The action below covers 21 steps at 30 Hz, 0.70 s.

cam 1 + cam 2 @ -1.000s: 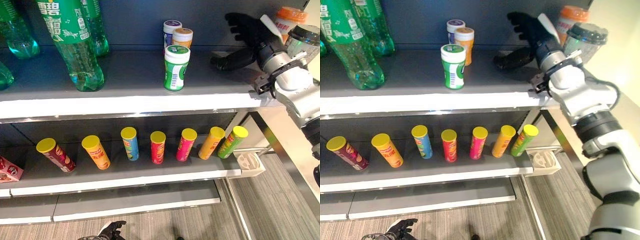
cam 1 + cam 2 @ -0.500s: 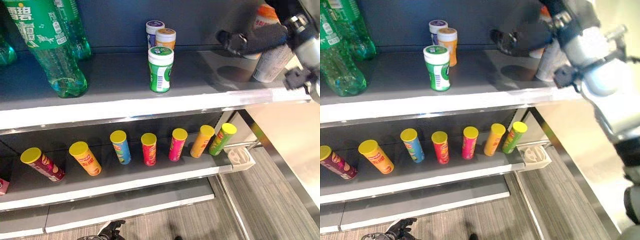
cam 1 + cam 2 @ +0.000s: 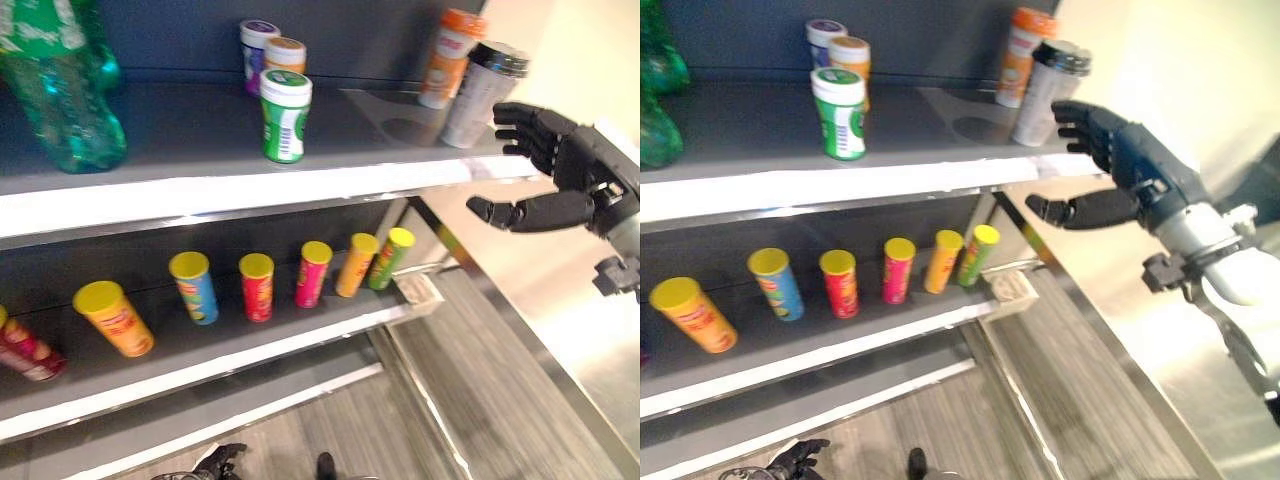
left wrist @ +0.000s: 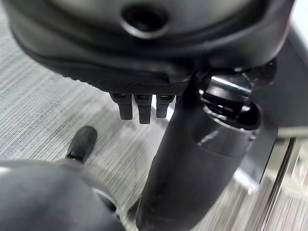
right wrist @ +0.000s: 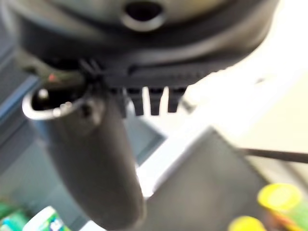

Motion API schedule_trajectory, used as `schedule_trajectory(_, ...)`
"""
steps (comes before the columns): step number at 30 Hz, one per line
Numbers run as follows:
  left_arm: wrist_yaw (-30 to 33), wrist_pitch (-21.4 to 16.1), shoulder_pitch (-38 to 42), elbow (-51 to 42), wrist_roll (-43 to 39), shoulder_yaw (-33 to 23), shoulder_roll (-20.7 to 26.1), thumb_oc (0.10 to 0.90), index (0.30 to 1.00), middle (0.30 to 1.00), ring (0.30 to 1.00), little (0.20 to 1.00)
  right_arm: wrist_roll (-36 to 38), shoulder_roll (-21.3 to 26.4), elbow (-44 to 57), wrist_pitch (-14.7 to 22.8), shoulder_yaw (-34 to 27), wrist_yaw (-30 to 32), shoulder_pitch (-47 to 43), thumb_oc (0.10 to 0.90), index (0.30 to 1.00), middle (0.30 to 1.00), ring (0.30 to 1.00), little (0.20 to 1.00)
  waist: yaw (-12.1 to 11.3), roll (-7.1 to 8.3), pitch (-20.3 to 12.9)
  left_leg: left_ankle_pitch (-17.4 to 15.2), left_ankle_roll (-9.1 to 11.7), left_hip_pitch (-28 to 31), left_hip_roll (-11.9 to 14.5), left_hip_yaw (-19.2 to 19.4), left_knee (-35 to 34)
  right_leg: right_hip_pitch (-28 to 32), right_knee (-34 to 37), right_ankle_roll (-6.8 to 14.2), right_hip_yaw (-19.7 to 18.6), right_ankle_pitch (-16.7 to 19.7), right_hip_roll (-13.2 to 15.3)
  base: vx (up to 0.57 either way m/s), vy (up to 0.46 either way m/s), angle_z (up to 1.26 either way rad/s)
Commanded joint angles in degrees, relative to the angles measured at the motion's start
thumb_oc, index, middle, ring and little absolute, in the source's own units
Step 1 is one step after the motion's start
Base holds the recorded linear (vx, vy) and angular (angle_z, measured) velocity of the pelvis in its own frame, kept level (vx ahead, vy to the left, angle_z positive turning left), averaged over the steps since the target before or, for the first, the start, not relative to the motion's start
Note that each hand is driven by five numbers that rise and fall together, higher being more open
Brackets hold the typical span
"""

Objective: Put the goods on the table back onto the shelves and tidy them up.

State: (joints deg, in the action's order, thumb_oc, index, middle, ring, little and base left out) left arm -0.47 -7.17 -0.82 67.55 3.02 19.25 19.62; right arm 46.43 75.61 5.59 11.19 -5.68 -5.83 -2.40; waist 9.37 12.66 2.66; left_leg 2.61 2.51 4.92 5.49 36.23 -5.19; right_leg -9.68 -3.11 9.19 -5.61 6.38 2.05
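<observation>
Three-tier shelf [image 3: 300, 190] with a green bottle [image 3: 60, 90] and a green-and-white canister [image 3: 283, 115] on top, a black-lidded cup [image 3: 478, 92] and an orange-capped bottle [image 3: 448, 58] at its right end, crisp tubes [image 3: 255, 285] below; right hand [image 3: 565, 180] empty, fingers spread, beside the cup; left hand [image 4: 192, 159] relaxed, low.

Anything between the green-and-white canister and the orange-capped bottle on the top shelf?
Nothing; bare grey shelf between green-and-white canister and orange-capped bottle, in left eye view.
</observation>
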Motion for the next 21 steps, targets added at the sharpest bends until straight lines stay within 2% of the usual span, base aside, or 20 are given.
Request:
schedule_trajectory(1,0.87,-2.6,-0.09,0.14,1.07,-1.65,-0.83,0.8,0.9,0.9,0.9,0.9,7.16,2.49,-0.73,6.27,-12.61,0.94,-3.55,0.8,0.9,0.9,0.9,0.9,-0.39,2.2,-2.66,-9.05,0.17,6.66,-0.87,-3.17,0.19,0.1,-2.04,3.94,-1.94,6.41,-0.24,0.01,0.108,-0.58)
schedule_trajectory(2,0.94,-2.63,-0.71,0.41,0.81,-2.82,-0.97,0.8,0.9,0.9,0.9,0.9,7.56,1.58,-0.56,6.45,-17.49,0.6,1.87,0.8,0.9,0.9,0.9,0.9,0.75,2.08,-2.95,-10.99,0.04,7.67,-0.7,-3.25,0.19,0.43,-2.13,4.97,-2.52,6.12,-0.51,0.0,0.12,-0.49)
schedule_trajectory(6,1.2,-2.76,-1.87,0.65,1.04,-5.55,-1.11,0.8,0.9,0.9,0.9,0.9,7.24,-5.18,4.47,6.57,-30.13,-0.45,15.94,0.8,0.9,0.9,0.9,0.9,2.01,2.3,-3.14,-11.66,-0.27,8.0,-0.82,-2.7,0.19,0.32,-1.29,5.3,-3.01,6.76,-0.42,-0.02,0.044,-0.26)
schedule_trajectory(7,1.33,-2.75,-1.98,0.61,1.21,-5.96,-1.12,0.8,0.9,0.9,0.9,0.9,7.0,-7.79,6.58,6.57,-32.41,-0.82,18.82,0.8,0.9,0.9,0.9,0.9,1.83,2.19,-3.12,-11.75,-0.37,7.9,-0.89,-2.7,0.19,0.26,-1.13,5.34,-2.93,6.91,-0.27,-0.01,0.006,-0.08)
schedule_trajectory(8,1.33,-2.74,-1.92,0.59,1.23,-5.62,-1.04,0.8,0.9,0.9,0.9,0.9,6.98,-8.22,7.15,6.42,-33.39,-0.75,19.87,0.8,0.9,0.9,0.9,0.9,1.48,2.24,-3.07,-11.75,-0.38,7.88,-0.9,-2.72,0.19,0.25,-1.1,5.34,-2.91,6.93,-0.25,-0.01,0.004,-0.09)
schedule_trajectory(10,1.41,-2.68,-2.32,0.59,1.75,-7.08,-1.1,0.8,0.9,0.9,0.9,0.9,6.26,-14.92,11.39,6.0,-35.49,-1.76,24.15,0.8,0.9,0.9,0.9,0.9,1.77,1.7,-2.94,-12.03,-0.64,7.66,-1.11,-3.02,0.19,0.18,-0.66,5.43,-2.71,7.17,0.05,-0.03,0.018,-0.15)
schedule_trajectory(11,1.41,-2.65,-2.58,0.4,2.38,-8.1,-1.0,0.8,0.9,0.9,0.9,0.9,5.84,-20.75,14.93,5.69,-35.39,-3.43,27.35,0.8,0.9,0.9,0.9,0.9,1.53,1.08,-2.62,-12.19,-0.83,7.42,-1.36,-3.56,0.19,0.17,-0.5,5.39,-2.18,7.01,0.48,-0.04,0.025,-0.04)
schedule_trajectory(13,1.3,-2.75,-2.91,0.01,3.14,-8.99,-0.76,0.8,0.9,0.9,0.9,0.9,3.74,-26.33,18.73,4.4,-33.47,-4.95,30.49,0.8,0.9,0.9,0.9,0.9,1.32,0.45,-2.33,-12.24,-0.98,7.04,-1.83,-4.25,0.19,0.04,-0.37,5.33,-1.62,6.95,1.0,-0.07,-0.016,0.19)
schedule_trajectory(14,1.3,-2.83,-2.85,-0.32,3.26,-9.27,-0.63,0.8,0.9,0.9,0.9,0.9,3.25,-27.88,19.94,3.76,-30.85,-6.13,31.3,0.8,0.9,0.9,0.9,0.9,1.13,0.84,-1.98,-10.56,-0.92,6.4,-2.29,-3.76,0.19,-0.42,-0.37,4.77,-1.31,7.91,1.5,-0.11,-0.057,0.18)
schedule_trajectory(15,0.77,-3.06,-3.13,-1.31,3.51,-9.37,-0.28,0.8,0.9,0.9,0.9,0.9,0.82,-30.16,22.99,2.32,-27.15,-8.03,33.36,0.8,0.9,0.9,0.9,0.9,0.72,0.25,-1.57,-10.49,-1.07,6.06,-2.61,-4.46,0.19,-0.39,-0.38,4.65,-0.7,7.72,1.89,-0.12,-0.069,0.14)
schedule_trajectory(17,0.25,-3.34,-3.29,-2.43,3.83,-8.74,0.12,0.8,0.9,0.9,0.9,0.9,0.9,-31.66,24.05,0.96,-20.75,-10.6,34.14,0.8,0.9,0.9,0.9,0.9,-0.09,-0.25,-1.05,-10.37,-1.14,5.77,-3.04,-5.24,0.19,-0.21,-0.32,4.52,0.06,7.52,2.47,-0.03,0.009,0.2)
schedule_trajectory(18,0.24,-3.33,-3.34,-2.47,3.82,-8.78,0.17,0.8,0.9,0.9,0.9,0.9,0.89,-31.66,24.01,0.98,-20.67,-10.62,34.1,0.8,0.9,0.9,0.9,0.9,-0.01,-0.21,-1.08,-10.37,-1.14,5.77,-3.05,-5.28,0.19,-0.19,-0.31,4.52,0.1,7.51,2.49,-0.01,0.005,0.31)
schedule_trajectory(19,0.1,-3.4,-3.37,-3.07,3.83,-8.35,0.24,0.8,0.9,0.9,0.9,0.9,0.39,-32.27,23.4,0.29,-17.61,-10.61,34.5,0.8,0.9,0.9,0.9,0.9,-0.25,-0.42,-0.81,-10.34,-1.18,5.69,-3.18,-5.55,0.19,-0.13,-0.31,4.49,0.37,7.48,2.65,-0.02,-0.001,0.28)
schedule_trajectory(20,0.06,-3.42,-3.0,-3.73,3.88,-7.83,0.38,0.8,0.9,0.9,0.9,0.9,-0.75,-32.94,22.61,-0.46,-13.9,-10.6,34.27,0.8,0.9,0.9,0.9,0.9,-0.57,-0.69,-0.5,-10.29,-1.26,5.57,-3.3,-5.89,0.19,-0.1,-0.34,4.46,0.55,7.42,2.84,-0.02,-0.005,0.21)
schedule_trajectory(21,-0.14,-3.58,-2.65,-4.78,4.47,-6.47,0.55,0.8,0.9,0.9,0.9,0.9,-2.06,-35.75,20.88,-1.85,-8.61,-11.39,35.22,0.8,0.9,0.9,0.9,0.9,-1.26,-1.26,0.05,-10.24,-1.37,5.36,-3.54,-6.7,0.19,0.11,-0.39,4.42,1.22,7.24,3.15,-0.02,-0.001,0.19)
